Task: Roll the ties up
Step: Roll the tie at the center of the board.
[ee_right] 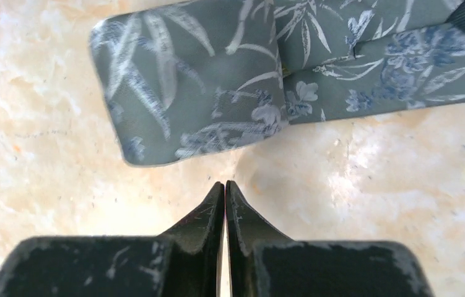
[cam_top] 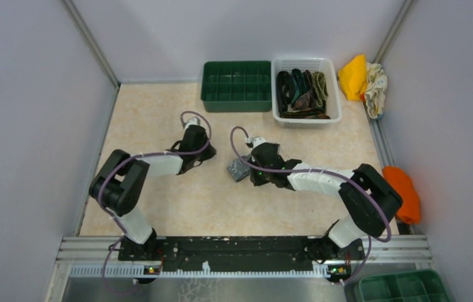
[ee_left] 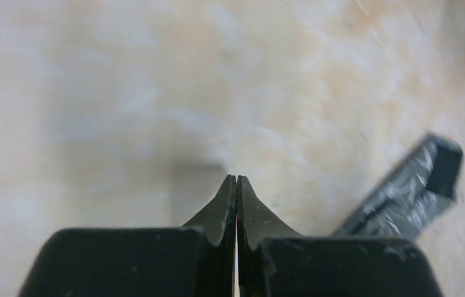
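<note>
The grey tie [ee_right: 217,80], woven with pale leaves and flowers, lies folded flat on the tabletop [cam_top: 158,113] near its middle, one layer over another. The right tool [ee_right: 225,184] is clenched on nothing, its tips pressed together just short of the tie's rounded edge. The left tool [ee_left: 236,179] is likewise clenched and empty over bare tabletop, with the tie off to its right. At the far edge, more ties [cam_top: 303,94] lie heaped in a white basket [cam_top: 305,61], beside a green divided tray [cam_top: 236,106]. A yellow cloth [cam_top: 353,77] and an orange cloth [cam_top: 404,192] lie along the right wall.
</note>
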Robot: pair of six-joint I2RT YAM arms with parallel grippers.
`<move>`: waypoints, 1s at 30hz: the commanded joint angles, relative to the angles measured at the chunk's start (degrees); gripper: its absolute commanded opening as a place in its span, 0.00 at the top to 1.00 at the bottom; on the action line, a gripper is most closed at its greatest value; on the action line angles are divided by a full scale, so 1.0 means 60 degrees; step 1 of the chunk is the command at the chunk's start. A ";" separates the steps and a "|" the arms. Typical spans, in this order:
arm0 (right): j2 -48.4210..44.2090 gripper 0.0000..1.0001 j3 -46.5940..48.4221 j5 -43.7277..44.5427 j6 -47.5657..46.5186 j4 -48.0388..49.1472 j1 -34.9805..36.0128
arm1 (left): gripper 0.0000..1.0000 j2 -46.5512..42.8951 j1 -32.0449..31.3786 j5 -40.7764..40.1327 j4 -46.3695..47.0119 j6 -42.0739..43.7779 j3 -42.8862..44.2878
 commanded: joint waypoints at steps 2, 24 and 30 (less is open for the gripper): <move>-0.1052 0.95 0.1438 0.2982 -0.1295 -0.2646 0.1080 | 1.00 -0.2724 0.0528 -0.2846 -0.2221 -0.0978 -0.0845; 0.3438 0.25 0.5176 0.6547 -0.3818 -0.3650 0.3440 | 1.00 -1.0091 0.0385 -0.5066 -0.4043 -0.0527 -0.3348; 0.3841 0.19 0.5235 0.7945 -0.4382 -0.3407 0.3417 | 1.00 -0.9778 0.0385 -0.4840 -0.3743 -0.0397 -0.3333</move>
